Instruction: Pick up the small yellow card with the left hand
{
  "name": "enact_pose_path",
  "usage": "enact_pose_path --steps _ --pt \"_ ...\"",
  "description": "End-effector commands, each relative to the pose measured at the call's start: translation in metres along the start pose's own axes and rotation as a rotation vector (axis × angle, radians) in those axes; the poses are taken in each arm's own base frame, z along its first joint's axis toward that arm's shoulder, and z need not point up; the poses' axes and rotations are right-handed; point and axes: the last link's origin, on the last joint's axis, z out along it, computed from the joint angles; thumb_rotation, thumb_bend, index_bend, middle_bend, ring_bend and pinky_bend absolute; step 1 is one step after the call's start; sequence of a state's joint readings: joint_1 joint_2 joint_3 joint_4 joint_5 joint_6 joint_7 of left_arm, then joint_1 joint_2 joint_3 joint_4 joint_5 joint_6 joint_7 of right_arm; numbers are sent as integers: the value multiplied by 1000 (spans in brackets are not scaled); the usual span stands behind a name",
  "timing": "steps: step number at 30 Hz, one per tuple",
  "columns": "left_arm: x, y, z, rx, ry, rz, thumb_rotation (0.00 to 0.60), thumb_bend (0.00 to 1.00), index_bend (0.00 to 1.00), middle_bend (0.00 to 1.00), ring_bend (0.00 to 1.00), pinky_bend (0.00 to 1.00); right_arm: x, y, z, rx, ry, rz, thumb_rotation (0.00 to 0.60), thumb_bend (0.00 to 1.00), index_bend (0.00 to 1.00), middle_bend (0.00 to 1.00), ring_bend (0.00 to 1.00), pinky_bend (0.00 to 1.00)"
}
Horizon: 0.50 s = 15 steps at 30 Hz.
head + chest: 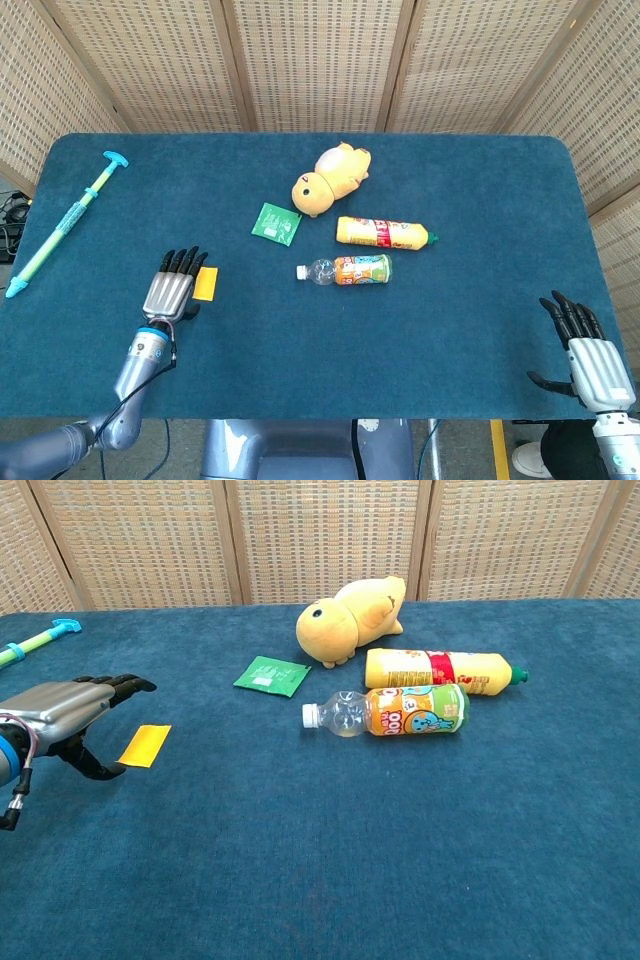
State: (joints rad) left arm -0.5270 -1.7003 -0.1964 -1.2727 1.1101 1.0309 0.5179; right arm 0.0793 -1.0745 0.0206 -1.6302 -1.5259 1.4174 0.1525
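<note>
The small yellow card (206, 283) (144, 745) lies flat on the blue table (450, 200), left of centre. My left hand (172, 292) (66, 708) hovers just left of the card, fingers stretched out side by side, thumb below, holding nothing. In the head view its fingertips overlap the card's left edge; in the chest view the thumb tip meets the card's near left corner. My right hand (592, 364) stands open at the table's near right corner, far from the card, and is absent from the chest view.
A green packet (276, 223) lies beyond the card. A yellow plush toy (330, 177), a yellow bottle (385, 233) and a clear orange-labelled bottle (348, 270) lie at the centre. A turquoise stick (64, 222) lies along the left edge.
</note>
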Motion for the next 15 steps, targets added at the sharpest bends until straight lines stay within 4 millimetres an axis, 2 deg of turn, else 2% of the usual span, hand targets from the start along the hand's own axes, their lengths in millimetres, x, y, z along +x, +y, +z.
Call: enact_pose_path --steps 1,10,15 --pt "-1 2 2 2 -6 6 600 309 0 0 0 0 0 0 0 0 -1 1 600 0 0 0 0 0" --pt "-3 2 10 19 -18 27 600 315 0 0 0 0 0 2 1 -4 -5 5 600 0 0 0 0 0" --pt "-6 6 16 17 -27 47 600 352 0 0 0 0 0 2 1 -6 -4 9 600 0 0 0 0 0"
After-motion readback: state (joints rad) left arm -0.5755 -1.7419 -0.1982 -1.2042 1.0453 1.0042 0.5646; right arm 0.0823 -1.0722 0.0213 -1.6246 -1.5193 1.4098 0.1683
